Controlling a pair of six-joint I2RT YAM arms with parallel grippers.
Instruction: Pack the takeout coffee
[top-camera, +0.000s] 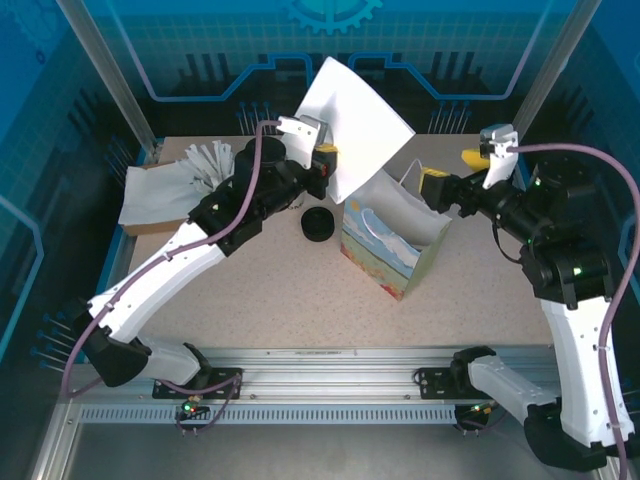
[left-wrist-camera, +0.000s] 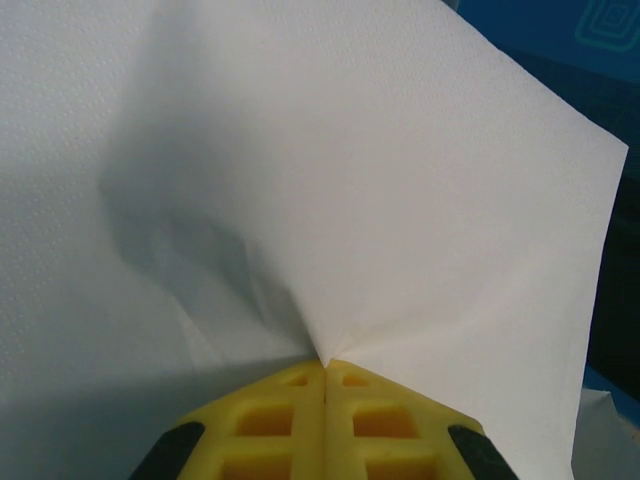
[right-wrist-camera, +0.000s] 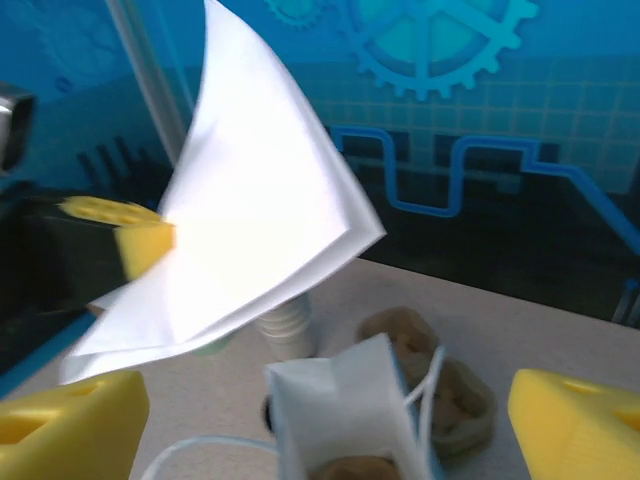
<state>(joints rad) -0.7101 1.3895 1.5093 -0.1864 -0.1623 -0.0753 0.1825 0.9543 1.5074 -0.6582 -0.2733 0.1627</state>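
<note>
A small dark cup with a round black lid (top-camera: 317, 223), the takeout coffee by its look, stands on the table just left of the paper bag (top-camera: 395, 245). In the right wrist view just a dark sliver of it (right-wrist-camera: 270, 410) peeks out beside the bag (right-wrist-camera: 340, 410). My left gripper (top-camera: 328, 160) (left-wrist-camera: 326, 365) is shut on a large white napkin (top-camera: 355, 120) (left-wrist-camera: 380, 200) held up above the bag's left side. My right gripper (top-camera: 440, 188) (right-wrist-camera: 320, 440) hangs open over the bag's right rim, holding nothing.
A stack of white cups (right-wrist-camera: 287, 325) and a brown moulded tray (right-wrist-camera: 440, 385) stand behind the bag. Something brownish (right-wrist-camera: 350, 468) lies inside the bag. A flat box with white items (top-camera: 160, 195) sits at the table's left.
</note>
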